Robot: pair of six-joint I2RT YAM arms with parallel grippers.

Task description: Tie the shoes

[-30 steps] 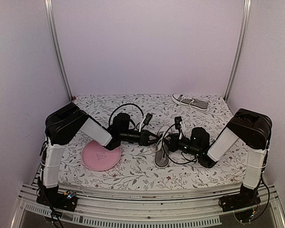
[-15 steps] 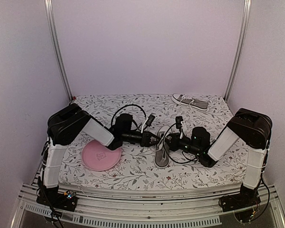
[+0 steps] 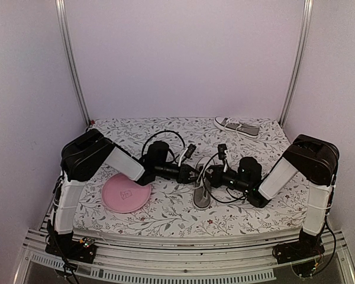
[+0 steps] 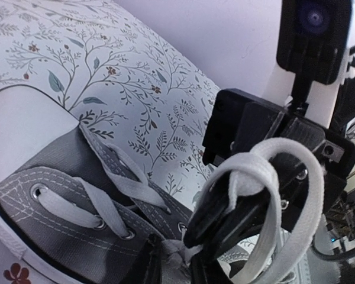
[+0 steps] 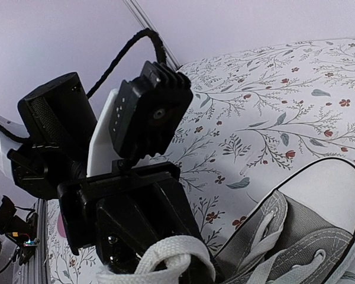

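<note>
Shoes lie well apart on the flowered bench. The left arm and right arm both reach inward toward its middle. A pink plate sits just beside the left arm. The near shoe stands mid-bench, toe away from the arm bases; the far shoe lies at the back right corner. The left end effector and right end effector meet nose to nose over the near shoe's laces. The right one is clenched, with a white lace loop slung about its fingers. Whether the left one grips anything I cannot tell.
</note>
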